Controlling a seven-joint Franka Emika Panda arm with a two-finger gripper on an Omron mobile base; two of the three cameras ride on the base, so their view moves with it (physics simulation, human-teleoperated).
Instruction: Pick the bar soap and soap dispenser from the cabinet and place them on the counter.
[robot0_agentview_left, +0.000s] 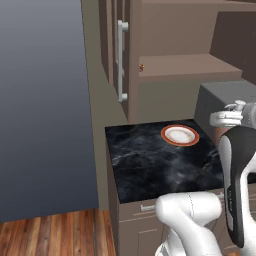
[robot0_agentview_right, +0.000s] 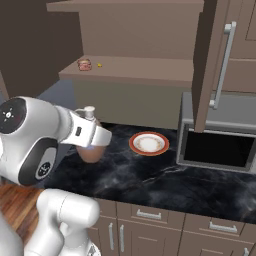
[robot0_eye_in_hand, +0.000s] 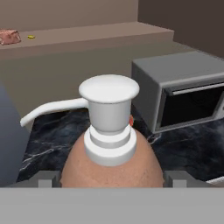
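I saw the rounded brown soap dispenser with the white pump top (robot0_eye_in_hand: 109, 144) held upright in the gripper, in the air above the black marble-patterned counter (robot0_agentview_right: 150, 180), its long axis vertical. In the hand view its thin white spout pointed to the left of the picture. I could read no label or writing on it. The two-finger gripper (robot0_eye_in_hand: 109, 181) had its jaws spread wide, one dark fingertip (robot0_eye_in_hand: 46, 178) on each side of the bottle's body. The small orange-tan bar soap (robot0_agentview_right: 84, 64) lay on the inner shelf of the brown wooden wall cabinet (robot0_agentview_right: 130, 67), near the shelf's left edge. On the counter, a white plate with orange rim (robot0_agentview_right: 149, 143) and a grey microwave (robot0_agentview_right: 215, 140) stood to the right; the front strip was free.
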